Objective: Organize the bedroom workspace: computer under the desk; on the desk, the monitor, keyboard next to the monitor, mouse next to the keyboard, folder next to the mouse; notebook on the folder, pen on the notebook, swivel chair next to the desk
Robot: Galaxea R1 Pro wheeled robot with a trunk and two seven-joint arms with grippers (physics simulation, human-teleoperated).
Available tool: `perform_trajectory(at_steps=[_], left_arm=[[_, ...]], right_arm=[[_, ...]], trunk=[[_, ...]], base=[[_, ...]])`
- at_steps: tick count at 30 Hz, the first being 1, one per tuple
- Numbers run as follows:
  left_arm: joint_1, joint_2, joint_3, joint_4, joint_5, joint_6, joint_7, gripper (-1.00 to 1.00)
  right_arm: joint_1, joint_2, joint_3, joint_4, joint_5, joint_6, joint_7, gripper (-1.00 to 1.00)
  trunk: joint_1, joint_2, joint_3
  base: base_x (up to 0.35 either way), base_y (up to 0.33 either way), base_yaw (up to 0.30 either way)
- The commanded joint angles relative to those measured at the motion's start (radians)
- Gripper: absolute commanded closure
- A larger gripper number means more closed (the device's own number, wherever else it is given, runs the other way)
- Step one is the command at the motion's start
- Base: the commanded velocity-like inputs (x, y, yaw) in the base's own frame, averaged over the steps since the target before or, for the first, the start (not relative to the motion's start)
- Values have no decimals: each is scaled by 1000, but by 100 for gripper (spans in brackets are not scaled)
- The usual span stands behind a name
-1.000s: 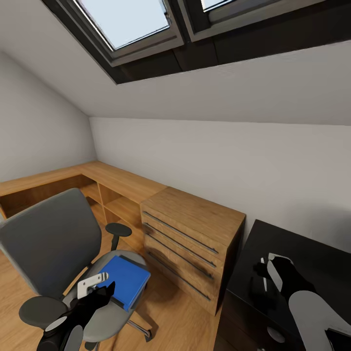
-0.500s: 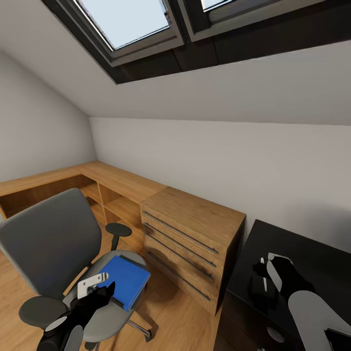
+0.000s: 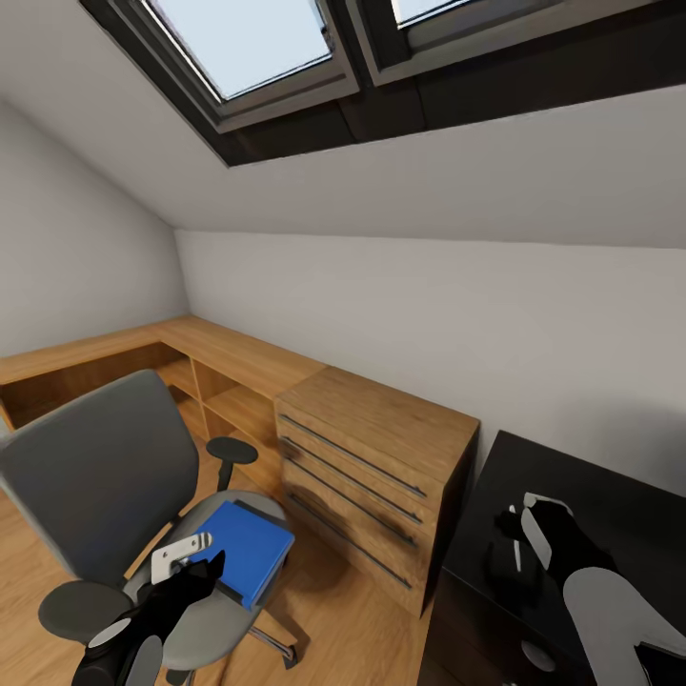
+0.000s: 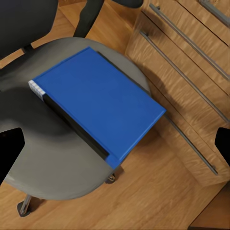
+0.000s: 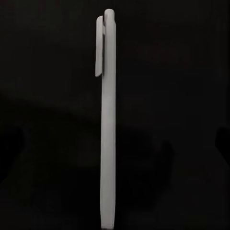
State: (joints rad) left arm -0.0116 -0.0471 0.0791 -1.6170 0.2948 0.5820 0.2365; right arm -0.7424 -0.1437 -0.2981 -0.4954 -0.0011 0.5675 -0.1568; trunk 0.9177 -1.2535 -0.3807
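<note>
1. Head view: the left claw [image 3: 186, 562] hangs over the swivel chair [image 3: 105, 476], above the near edge of the blue folder [image 3: 243, 545] lying flat on the seat.
2. Left wrist view: the folder [image 4: 98, 98] lies flat across the grey seat, black spine toward the seat's middle, one corner reaching past the seat rim on the side of the wooden chest of drawers [image 4: 191, 72]. Dark finger shapes sit at both side edges of that picture, well apart, with nothing between them; I judge the left claw open and empty.
3. Right wrist view: a white pen [image 5: 108, 124] lies on a black surface, which I take to be the bench top, clip end away from the camera. Dark shapes at the picture's edges may be the fingers; whether the right claw is open I cannot tell. It appears to grip nothing.
4. Head view: the right claw [image 3: 519, 538] hovers over the black bench [image 3: 610, 495], close to its top.
5. Step in hand, as judged: picking the pen up off the bench. Recommended: take the folder by the overhanging corner or the spine edge, where a finger can get beneath. The chair stands on castors, so press down lightly.
6. Containers: the chest's drawers [image 3: 357, 486] are all shut; contents unseen.
</note>
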Motion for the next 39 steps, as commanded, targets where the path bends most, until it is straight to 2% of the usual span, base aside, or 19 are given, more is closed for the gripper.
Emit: perform_trajectory(at_steps=[1,13,21,31,39], left_arm=[[-1,-1,1,-1,11,4,7,-100],[-1,-1,1,-1,11,2,7,-100],[-1,-1,1,-1,10,1,7,-100],[-1,-1,1,-1,10,1,7,-100],[-1,-1,1,-1,10,1,7,-100]], right_arm=[[-1,1,-2,-2,0,5,-2,-100],[0,1,-3,-12,0,1,-1,-100],[1,6,-6,-123,-4,6,-1,-100],[5,24,-7,-215,-8,9,2,-100],[29,62,-8,-340,-9,10,4,-100]], trunk=[[-4,6,2],[-50,90,40],[-81,146,65],[-119,216,96],[-150,272,121]], base=[[0,0,0],[0,0,0],[0,0,0],[0,0,0],[0,0,0]])
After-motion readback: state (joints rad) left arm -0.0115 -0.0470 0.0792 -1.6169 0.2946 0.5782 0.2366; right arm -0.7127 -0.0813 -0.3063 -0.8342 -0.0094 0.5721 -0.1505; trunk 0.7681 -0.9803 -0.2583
